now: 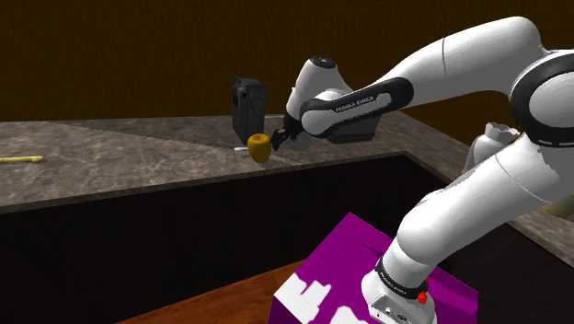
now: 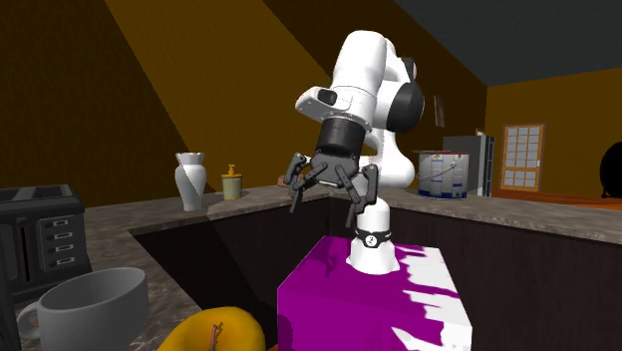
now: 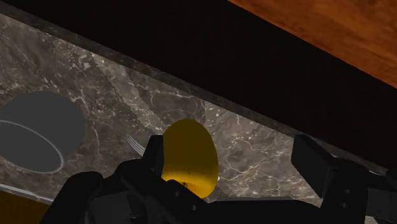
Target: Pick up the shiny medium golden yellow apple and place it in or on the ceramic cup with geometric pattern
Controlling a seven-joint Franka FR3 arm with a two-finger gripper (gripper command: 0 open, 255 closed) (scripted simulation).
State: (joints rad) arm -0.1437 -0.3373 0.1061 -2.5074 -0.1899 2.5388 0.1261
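A glossy golden-yellow apple [image 1: 260,148] rests on the marbled stone counter [image 1: 110,156], near its front edge. In the wrist view the apple [image 3: 188,156] lies between my black fingers, close beside one finger [image 3: 155,154] and well apart from the other. My gripper [image 3: 235,160] is open and holds nothing. In the shoulder view the gripper [image 1: 277,141] hangs just to the right of the apple. A plain grey cup [image 3: 35,130] stands on the counter beyond the apple. The second exterior view shows the cup [image 2: 90,302] beside the apple [image 2: 219,334], with the gripper [image 2: 324,187] open.
A black toaster [image 1: 248,103] stands behind the apple. A white vase [image 2: 191,179] and a small yellow bottle [image 2: 231,184] sit further along the counter. A yellow utensil [image 1: 20,159] lies far at the shoulder view's left. The purple-and-white stand [image 2: 369,299] is below the arm.
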